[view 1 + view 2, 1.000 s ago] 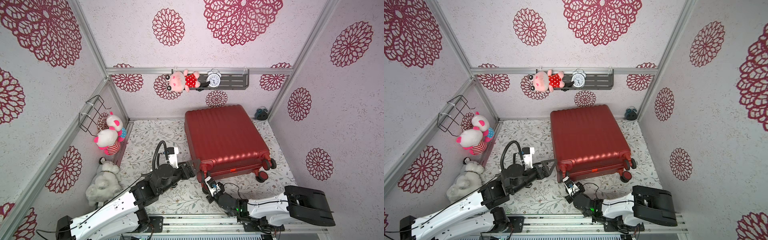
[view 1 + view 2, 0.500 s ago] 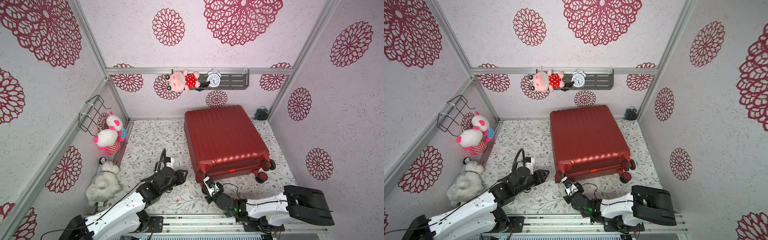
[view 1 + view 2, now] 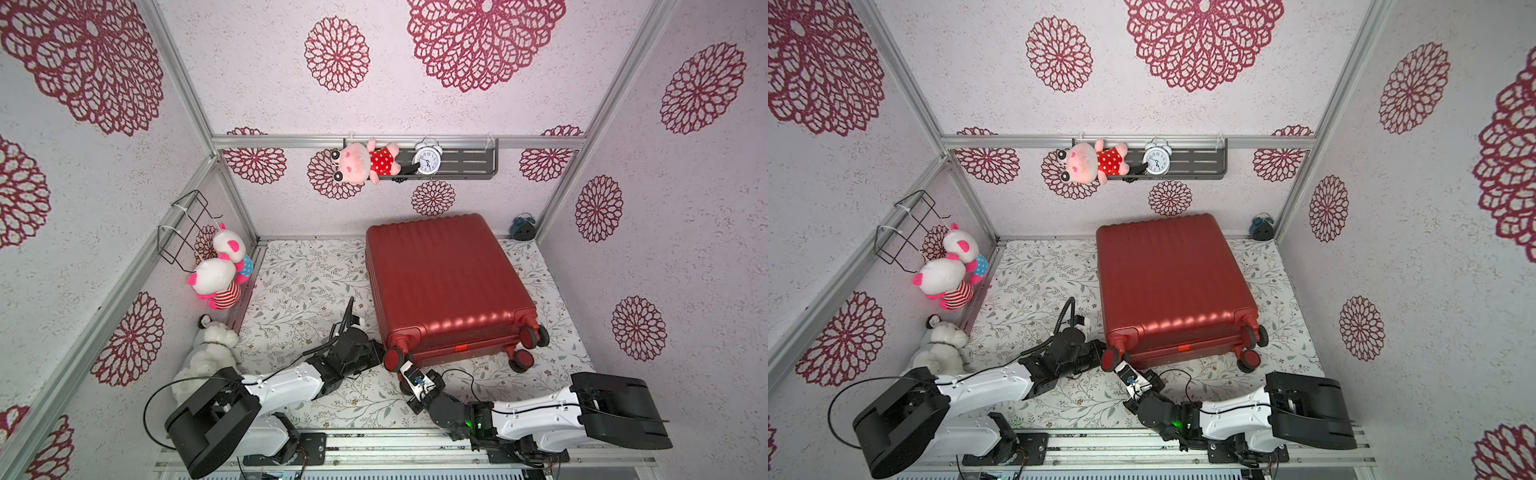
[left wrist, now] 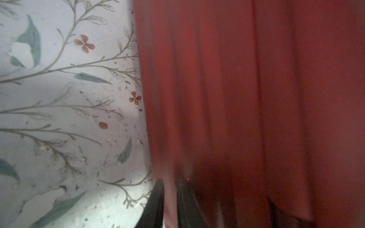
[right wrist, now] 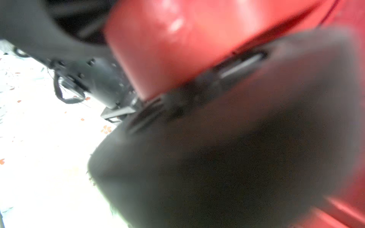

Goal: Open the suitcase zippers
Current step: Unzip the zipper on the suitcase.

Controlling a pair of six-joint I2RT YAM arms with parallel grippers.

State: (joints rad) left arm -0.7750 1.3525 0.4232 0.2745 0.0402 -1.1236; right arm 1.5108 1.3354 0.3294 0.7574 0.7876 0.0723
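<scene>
Two arms crowd the near left corner of the suitcase (image 3: 440, 274), which lies flat and closed on the flowered mat (image 3: 307, 282) with its wheels toward the robot. The left gripper (image 3: 376, 352) is against that corner beside a wheel (image 3: 392, 359). In the left wrist view its dark fingers (image 4: 156, 203) are almost pressed together, with only a thin red strip between them. Whether that strip is a zipper tab is too blurred to tell. The right gripper (image 3: 406, 368) is low by the same wheel with its jaws pressed together and holding nothing visible; its own camera shows mostly blur. The step in hand looks like taking hold of a pull on the zipper seam (image 3: 490, 350). To do it well, the pinch should be checked with a gentle tug first. The pull should then run along the seam line, not away from the shell, and go slowly round the curved corner. The right arm could brace the case so it does not slide on the mat.
</scene>
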